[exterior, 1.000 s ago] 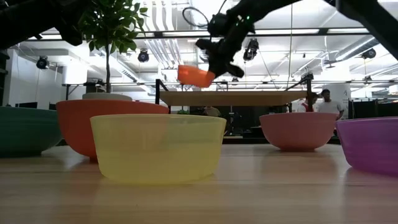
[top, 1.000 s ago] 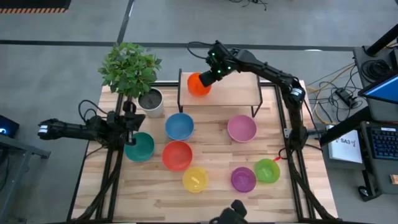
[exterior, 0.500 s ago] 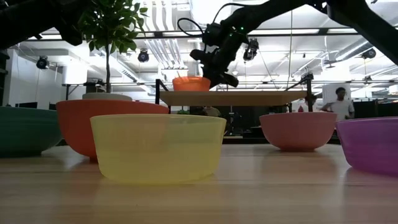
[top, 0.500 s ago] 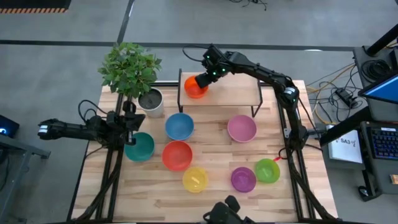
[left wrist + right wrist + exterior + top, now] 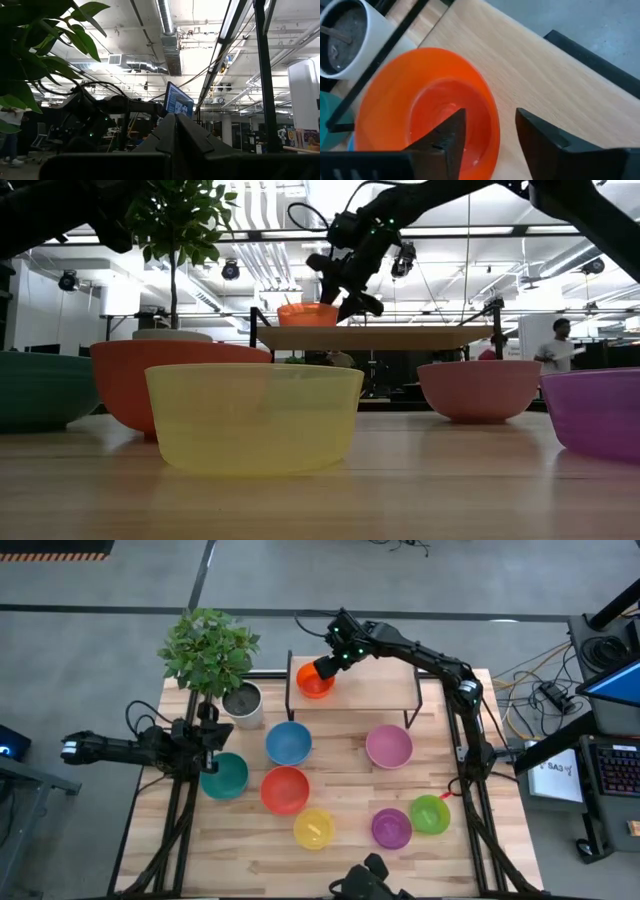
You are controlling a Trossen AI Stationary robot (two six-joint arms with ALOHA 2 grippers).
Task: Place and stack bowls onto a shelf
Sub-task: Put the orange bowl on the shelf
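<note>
An orange bowl (image 5: 314, 682) stands upright on its base at the left end of the shelf (image 5: 375, 688), a low rack with a light wooden top. My right gripper (image 5: 490, 119) is open just above the bowl's right side. One finger hangs over the bowl's hollow and the other outside its rim (image 5: 492, 120). My left gripper (image 5: 213, 736) is shut at the table's left, high above the tabletop, and holds nothing. Blue (image 5: 288, 743), red (image 5: 285, 789) and pink (image 5: 389, 747) bowls rest on the table.
Yellow (image 5: 314, 828), purple (image 5: 391, 828) and green (image 5: 430, 813) bowls stand near the table's front edge. A white plant pot (image 5: 243, 703) with a leafy plant stands left of the shelf. The shelf top to the right of the orange bowl is bare wood.
My right gripper has carried the orange bowl, first tilted above the shelf, down and to the left. The bowl now sits level on the shelf's left end. The gripper has opened and let go of the bowl.
</note>
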